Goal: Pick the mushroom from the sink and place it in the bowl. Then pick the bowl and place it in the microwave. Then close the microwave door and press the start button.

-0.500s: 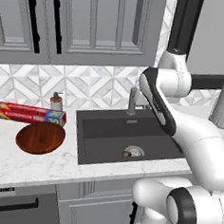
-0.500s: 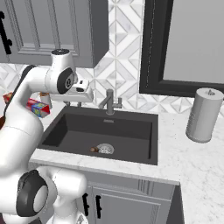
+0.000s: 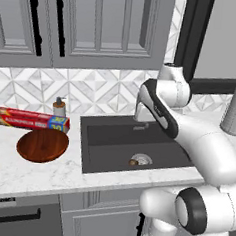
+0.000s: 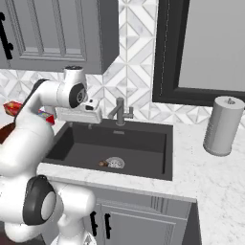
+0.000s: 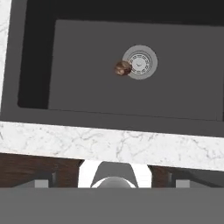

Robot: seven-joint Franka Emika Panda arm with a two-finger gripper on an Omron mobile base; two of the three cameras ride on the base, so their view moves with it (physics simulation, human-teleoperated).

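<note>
The mushroom (image 5: pixel 123 68) is sitting at the bottom of the sink (image 3: pixel 107 154), touching the left edge of the round silver drain (image 5: pixel 140 62) in the hand view. In the left base view it is showing near the lower middle of the frame, a tiny brown lump (image 3: pixel 132 162).

It is looking small, round and light, and probably a bit soft, so a hard squeeze could squash it. It might also roll on the smooth sink floor. The best place to hold it is probably across its round middle, from straight above.

The fingers (image 4: pixel 90 125) are hanging high over the back of the sink, close to the faucet (image 4: pixel 119 112), and they are spread wide with nothing between them.

The bowl (image 3: pixel 42 145) is waiting on the tabletop (image 3: pixel 45 174) at the left of the left base view, just left of the sink. A red and blue box (image 3: pixel 30 119) is lying just behind it, with a little soap bottle (image 3: pixel 59 107) close by. A paper towel roll (image 4: pixel 224 125) is standing at the right (far from everything). The faucet and the sink walls are the things to watch out for going down.
</note>
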